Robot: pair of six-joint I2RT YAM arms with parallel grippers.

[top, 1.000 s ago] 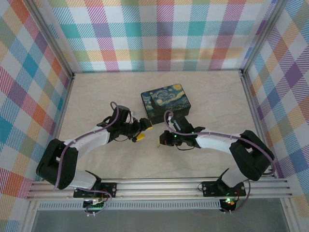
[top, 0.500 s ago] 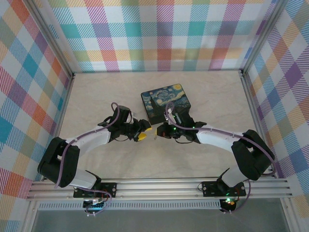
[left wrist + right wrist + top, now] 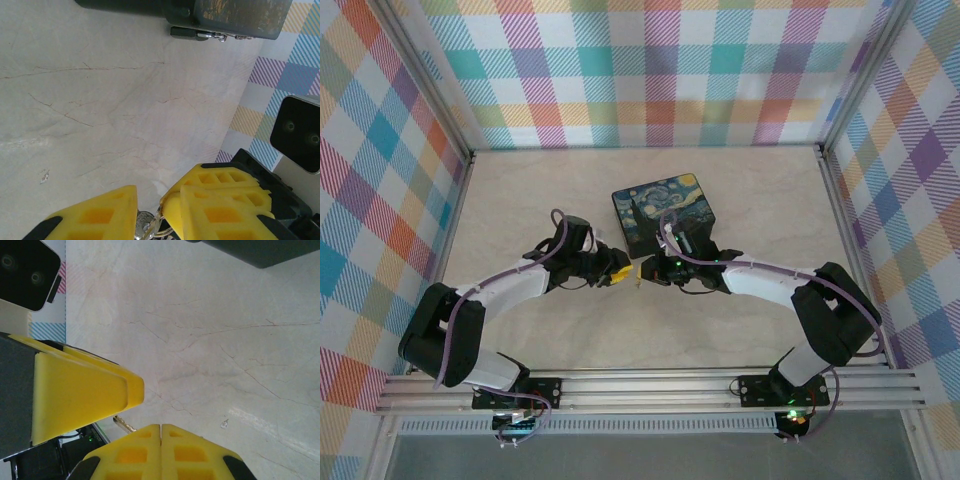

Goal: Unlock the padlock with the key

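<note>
The right gripper had its jaws pressed flat together, pinching the key, with a thin metal end poking out at their side. The left gripper faced it tip to tip, jaws narrow around the key's silvery head and ring; whether they pressed it could not be told. The two met over the pale table, just in front of the starry-night box. The padlock sat at the box's front wall, well apart from the key.
</note>
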